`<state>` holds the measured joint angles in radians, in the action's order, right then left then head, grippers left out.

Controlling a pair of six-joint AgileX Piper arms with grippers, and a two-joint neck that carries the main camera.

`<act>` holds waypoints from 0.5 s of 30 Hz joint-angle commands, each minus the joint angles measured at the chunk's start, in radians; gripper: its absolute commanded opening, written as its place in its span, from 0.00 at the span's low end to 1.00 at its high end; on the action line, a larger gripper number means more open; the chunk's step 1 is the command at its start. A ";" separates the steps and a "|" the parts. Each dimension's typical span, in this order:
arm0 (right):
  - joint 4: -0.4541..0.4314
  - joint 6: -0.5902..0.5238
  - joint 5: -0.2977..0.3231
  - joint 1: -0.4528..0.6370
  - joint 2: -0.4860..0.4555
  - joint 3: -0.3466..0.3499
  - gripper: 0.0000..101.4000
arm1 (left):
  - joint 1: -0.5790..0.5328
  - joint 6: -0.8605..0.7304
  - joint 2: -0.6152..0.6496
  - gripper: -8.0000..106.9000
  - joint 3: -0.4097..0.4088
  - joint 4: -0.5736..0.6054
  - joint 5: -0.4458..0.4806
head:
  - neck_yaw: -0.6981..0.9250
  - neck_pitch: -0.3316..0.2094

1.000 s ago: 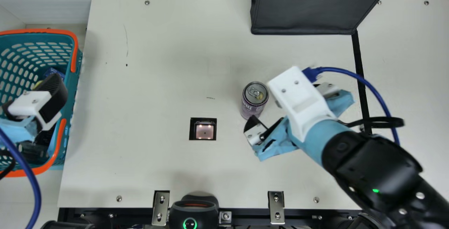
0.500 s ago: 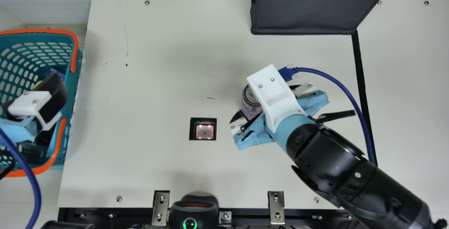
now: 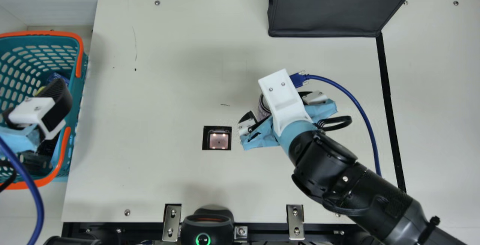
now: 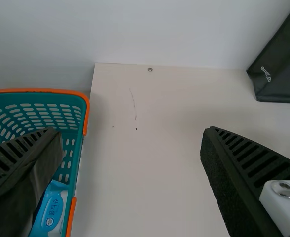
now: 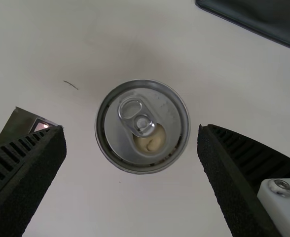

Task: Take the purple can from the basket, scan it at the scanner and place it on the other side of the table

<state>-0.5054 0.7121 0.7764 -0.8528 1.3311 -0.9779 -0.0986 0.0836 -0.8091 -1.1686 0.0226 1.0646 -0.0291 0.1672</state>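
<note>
The purple can (image 3: 263, 110) stands upright on the table, partly hidden by the white mount of my right gripper (image 3: 277, 107), which is open above it. In the right wrist view the silver lid of the can (image 5: 144, 127) lies between the spread fingers of my right gripper (image 5: 132, 130), with gaps on both sides. The square scanner window (image 3: 218, 140) is set into the table, left of and nearer than the can. Over the basket (image 3: 79, 50) is my left gripper (image 3: 36, 106); the left wrist view has the left gripper (image 4: 130, 132) open and holding nothing.
A black bag (image 3: 324, 16) stands at the table's back right. A few items, among them a blue pack (image 4: 50, 210), lie in the basket. A black device (image 3: 207, 227) sits at the front edge between metal brackets. Blue cables trail from both arms.
My right arm has moved left, bringing its open gripper over the can and covering most of it. The can keeps its place, and my left arm is still.
</note>
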 commanded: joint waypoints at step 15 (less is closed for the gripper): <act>-0.058 0.076 -0.057 0.013 0.027 0.033 0.48 | 0.000 0.000 0.000 0.85 0.000 0.000 0.000 | 0.002 -0.029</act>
<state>-0.5618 0.7872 0.7176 -0.8404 1.3574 -0.9458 -0.0986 0.0836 -0.8091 -1.1686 0.0226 1.0646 -0.0291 0.1672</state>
